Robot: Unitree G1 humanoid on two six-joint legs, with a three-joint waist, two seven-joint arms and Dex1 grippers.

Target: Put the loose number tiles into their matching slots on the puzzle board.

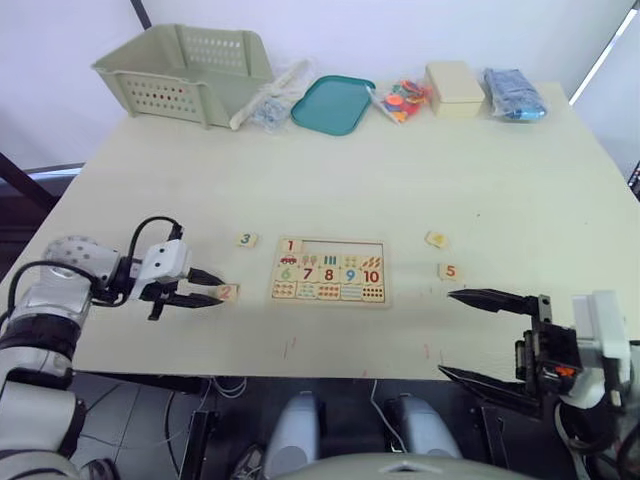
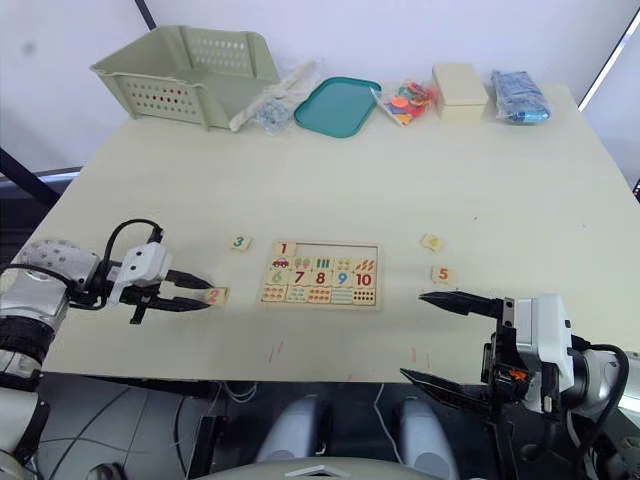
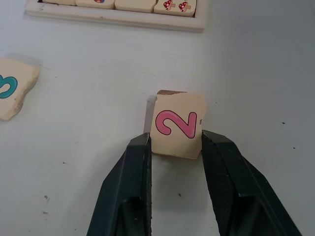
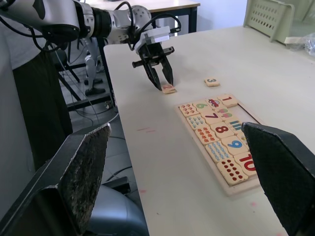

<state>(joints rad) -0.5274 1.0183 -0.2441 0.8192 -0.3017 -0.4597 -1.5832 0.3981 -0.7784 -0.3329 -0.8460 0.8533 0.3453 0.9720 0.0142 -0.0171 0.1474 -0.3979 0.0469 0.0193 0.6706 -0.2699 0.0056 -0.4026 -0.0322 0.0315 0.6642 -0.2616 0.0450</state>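
Head camera: the puzzle board (image 1: 329, 271) lies mid-table with tile 1 (image 1: 290, 246) seated in its top row. To its left, the left gripper (image 1: 207, 288) has its fingers on either side of tile 2 (image 1: 227, 292). Tile 3 (image 1: 246, 240) lies nearby. Tile 5 (image 1: 450, 271) lies just beyond the wide-open, empty right gripper (image 1: 470, 335).

Left wrist: both fingers (image 3: 135, 167) touch tile 2's sides, and it tilts upward.

Right wrist: its own fingers (image 4: 81, 167) spread wide near the board.
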